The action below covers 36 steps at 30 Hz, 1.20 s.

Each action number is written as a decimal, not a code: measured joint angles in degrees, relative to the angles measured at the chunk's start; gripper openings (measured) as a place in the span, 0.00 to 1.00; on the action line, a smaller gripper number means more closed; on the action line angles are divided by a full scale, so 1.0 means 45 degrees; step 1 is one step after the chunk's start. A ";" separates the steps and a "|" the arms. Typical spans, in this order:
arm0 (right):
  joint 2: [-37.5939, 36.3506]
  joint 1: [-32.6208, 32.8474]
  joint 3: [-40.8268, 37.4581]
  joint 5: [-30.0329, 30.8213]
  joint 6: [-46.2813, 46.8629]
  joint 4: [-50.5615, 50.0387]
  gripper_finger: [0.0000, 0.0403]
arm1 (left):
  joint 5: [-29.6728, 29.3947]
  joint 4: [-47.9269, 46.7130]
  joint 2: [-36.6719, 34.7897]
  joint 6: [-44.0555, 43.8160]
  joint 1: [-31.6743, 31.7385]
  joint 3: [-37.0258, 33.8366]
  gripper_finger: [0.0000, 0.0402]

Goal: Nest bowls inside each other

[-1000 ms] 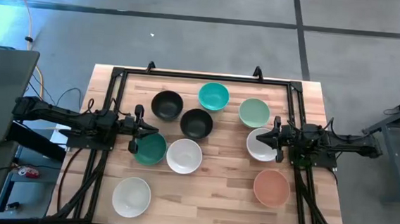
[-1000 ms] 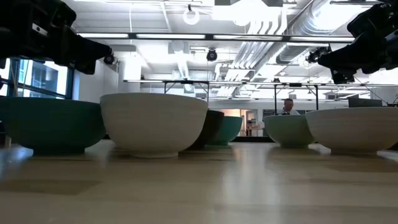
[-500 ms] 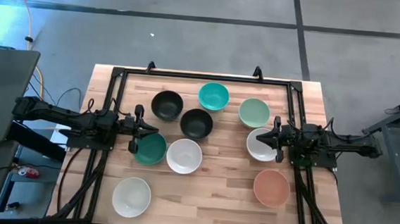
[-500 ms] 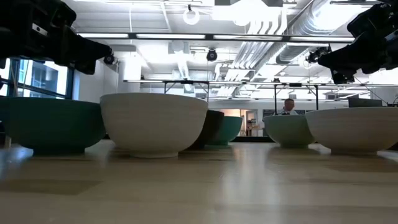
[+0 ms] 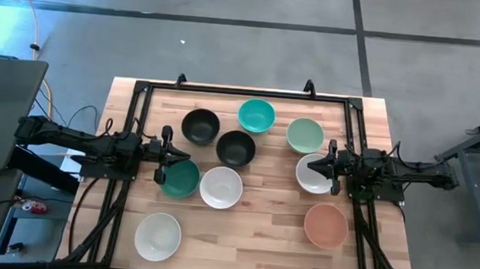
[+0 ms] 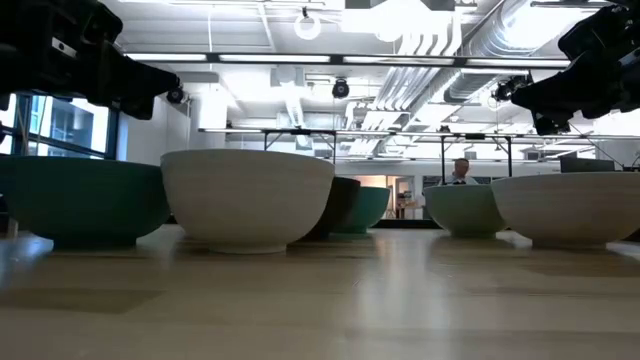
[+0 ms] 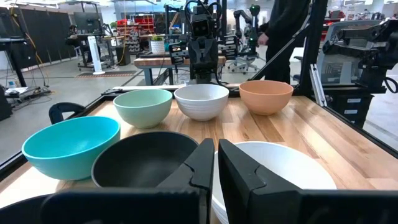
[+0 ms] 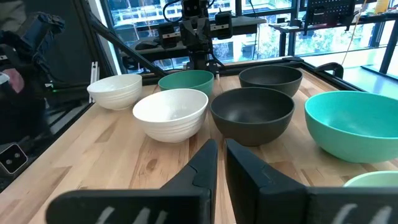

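Wooden table [image 5: 259, 229] is carrying nine separate bowls: two black [image 5: 200, 126], three white [image 5: 221, 187], one teal [image 5: 256, 116], one dark green [image 5: 180, 179], one mint [image 5: 305, 136], one salmon [image 5: 327, 225]. Left gripper [image 5: 171, 155] and right gripper [image 5: 324, 165] are hovering, fingers nearly closed, holding nothing.
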 joint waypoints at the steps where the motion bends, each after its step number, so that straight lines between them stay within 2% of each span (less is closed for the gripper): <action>1: 0.0000 0.0000 -0.0001 0.0002 0.0002 0.0000 0.06 | 0.0001 0.0000 0.0000 0.0001 0.0005 0.0002 0.04; 22: 0.0000 0.0000 0.0001 0.0000 0.0000 0.0001 0.06 | 0.0008 0.0151 0.0000 -0.0106 0.0002 0.0004 0.04; 36: 0.0000 0.0000 0.0003 0.0003 0.0005 0.0002 0.06 | -0.0073 0.0151 0.0000 -0.1930 0.0003 0.0000 0.04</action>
